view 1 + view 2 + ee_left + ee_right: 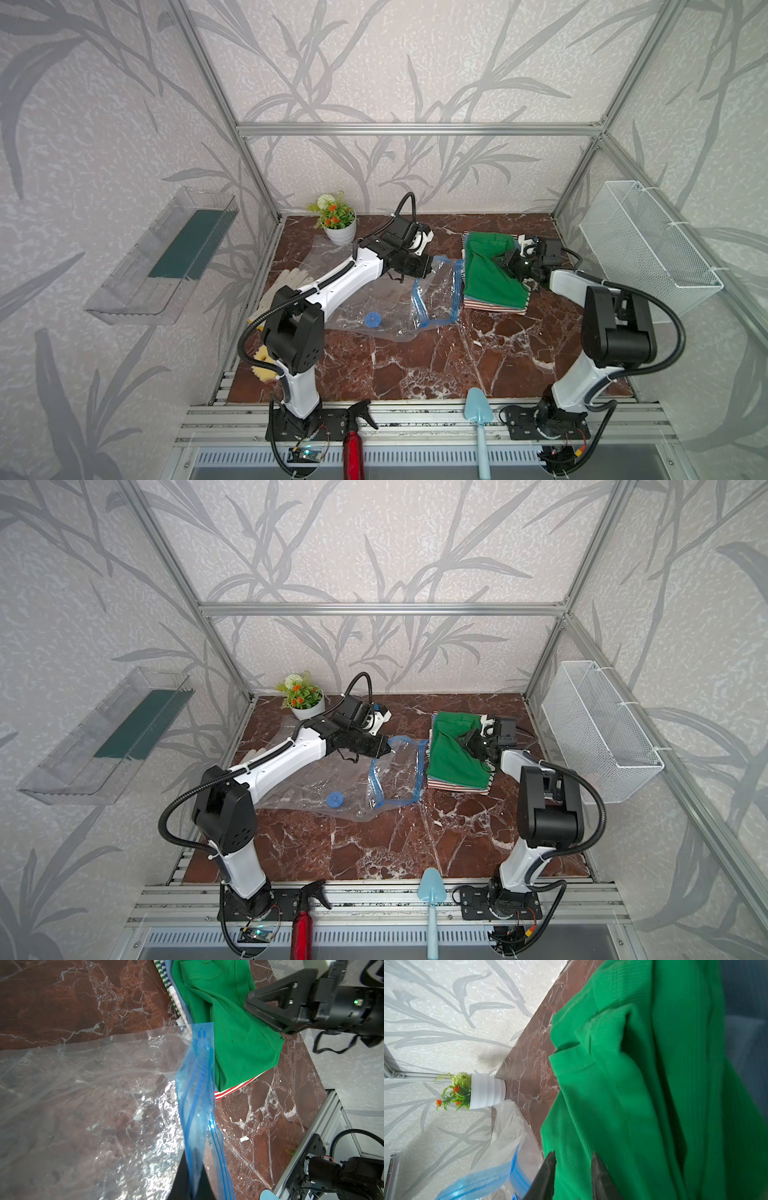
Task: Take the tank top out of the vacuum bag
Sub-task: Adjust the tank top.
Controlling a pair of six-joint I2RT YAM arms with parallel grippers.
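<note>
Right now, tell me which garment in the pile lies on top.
The green top: plain ribbed green, spread over the striped ones, which only show at the pile's edges.

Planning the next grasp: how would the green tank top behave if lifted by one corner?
Probably floppy: the green tank top is thin ribbed knit, already creased and folded. Likely light, and its ribbing should resist slipping.

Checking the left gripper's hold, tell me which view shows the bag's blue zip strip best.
The left wrist view: the blue zip strip runs large from the shut left gripper across the frame. Both top views show it small, a bent outline at the mouth of the vacuum bag. The right wrist view catches only a blurred corner.
</note>
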